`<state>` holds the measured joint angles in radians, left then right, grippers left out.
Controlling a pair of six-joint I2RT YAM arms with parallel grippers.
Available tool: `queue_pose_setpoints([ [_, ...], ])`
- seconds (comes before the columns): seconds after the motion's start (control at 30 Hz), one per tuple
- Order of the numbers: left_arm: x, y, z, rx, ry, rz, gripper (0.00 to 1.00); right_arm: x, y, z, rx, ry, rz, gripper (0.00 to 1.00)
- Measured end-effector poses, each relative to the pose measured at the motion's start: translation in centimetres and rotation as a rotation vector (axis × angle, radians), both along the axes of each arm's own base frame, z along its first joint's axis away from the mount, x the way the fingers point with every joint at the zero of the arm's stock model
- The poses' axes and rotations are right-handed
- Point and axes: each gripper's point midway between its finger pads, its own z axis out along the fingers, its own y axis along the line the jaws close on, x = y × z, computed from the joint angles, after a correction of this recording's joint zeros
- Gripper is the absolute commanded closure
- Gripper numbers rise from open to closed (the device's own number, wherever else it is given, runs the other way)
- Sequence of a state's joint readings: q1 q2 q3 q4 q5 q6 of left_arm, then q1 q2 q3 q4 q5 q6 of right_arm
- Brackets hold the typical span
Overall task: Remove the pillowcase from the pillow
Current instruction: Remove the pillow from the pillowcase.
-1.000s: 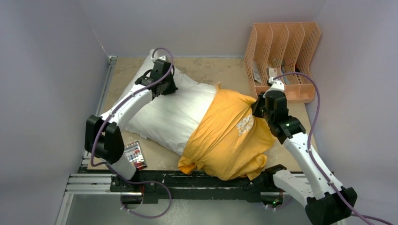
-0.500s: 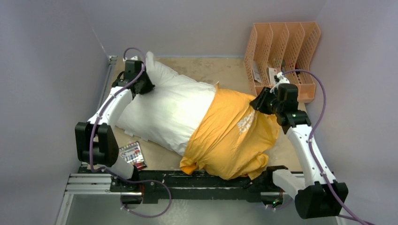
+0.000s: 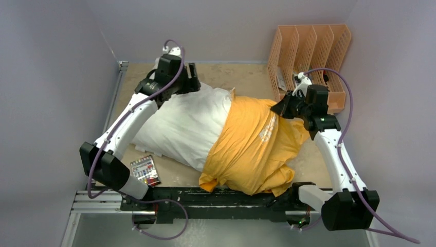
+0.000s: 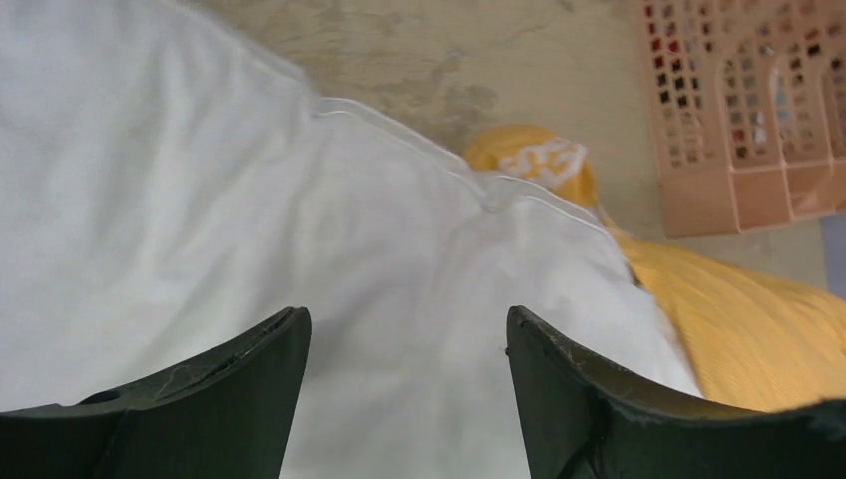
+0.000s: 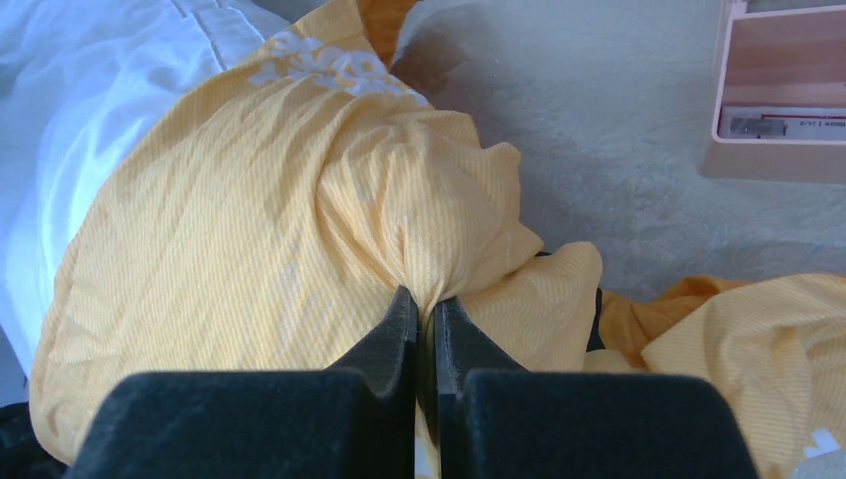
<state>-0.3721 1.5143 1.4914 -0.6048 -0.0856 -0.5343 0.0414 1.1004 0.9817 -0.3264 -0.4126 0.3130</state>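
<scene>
The white pillow [image 3: 177,123] lies slantwise on the table, its left half bare. The orange-yellow pillowcase [image 3: 252,149] covers its right half, bunched toward the near right. My left gripper [image 3: 193,78] hovers over the pillow's far edge. In the left wrist view it [image 4: 404,319] stands open above the white pillow [image 4: 299,220], nothing between its fingers, with the pillowcase [image 4: 758,319] beyond. My right gripper [image 3: 282,107] is at the case's far right side. In the right wrist view it [image 5: 427,299] is shut on a pinched fold of the pillowcase [image 5: 249,230]; some of the pillow [image 5: 90,90] shows at upper left.
A peach file rack [image 3: 308,62] stands at the back right, close to my right wrist, and shows in both wrist views [image 4: 738,110] [image 5: 788,90]. A small colourful packet [image 3: 145,171] lies by the pillow's near left. Walls close in left, back and right.
My left gripper let go of the pillow's far-left corner, opened and swung right over the far edge. My right gripper took a fresh grip on the pillowcase, a little farther back.
</scene>
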Motion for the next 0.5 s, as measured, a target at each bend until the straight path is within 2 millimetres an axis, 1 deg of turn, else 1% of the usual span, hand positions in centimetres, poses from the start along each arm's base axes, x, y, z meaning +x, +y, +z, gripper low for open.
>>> queue_pose_setpoints([
  [0.03, -0.4, -1.4, 1.1, 0.009, -0.026, -0.044, 0.27, 0.0, 0.0, 0.1, 0.000, -0.005, 0.003, 1.00],
  [0.1, -1.4, -4.2, 2.6, 0.042, -0.070, -0.144, 0.26, 0.0, 0.1, 0.4, -0.003, -0.021, 0.014, 1.00],
  [0.17, -2.1, -6.6, 3.2, 0.083, -0.096, -0.242, 0.25, -0.2, 0.2, 0.9, -0.005, -0.040, 0.027, 1.00],
  [0.2, -2.5, -7.8, 3.0, 0.102, -0.101, -0.296, 0.24, -0.3, 0.3, 1.1, -0.005, -0.050, 0.033, 1.00],
  [0.27, -3.1, -9.7, 2.0, 0.137, -0.091, -0.407, 0.23, -0.4, 0.3, 1.5, -0.007, -0.067, 0.039, 1.00],
  [0.33, -3.7, -11.0, -0.2, 0.175, -0.046, -0.524, 0.20, -0.5, 0.3, 1.6, -0.009, -0.075, 0.045, 1.00],
  [0.4, -4.2, -11.5, -2.4, 0.205, 0.001, -0.613, 0.18, -0.5, 0.3, 1.6, -0.012, -0.077, 0.048, 1.00],
  [0.47, -4.5, -12.0, -3.6, 0.221, 0.019, -0.691, 0.14, -0.5, 0.3, 1.6, -0.015, -0.078, 0.049, 1.00],
  [0.5, -4.7, -12.2, -3.7, 0.221, 0.015, -0.732, 0.13, -0.5, 0.3, 1.6, -0.015, -0.078, 0.050, 1.00],
])
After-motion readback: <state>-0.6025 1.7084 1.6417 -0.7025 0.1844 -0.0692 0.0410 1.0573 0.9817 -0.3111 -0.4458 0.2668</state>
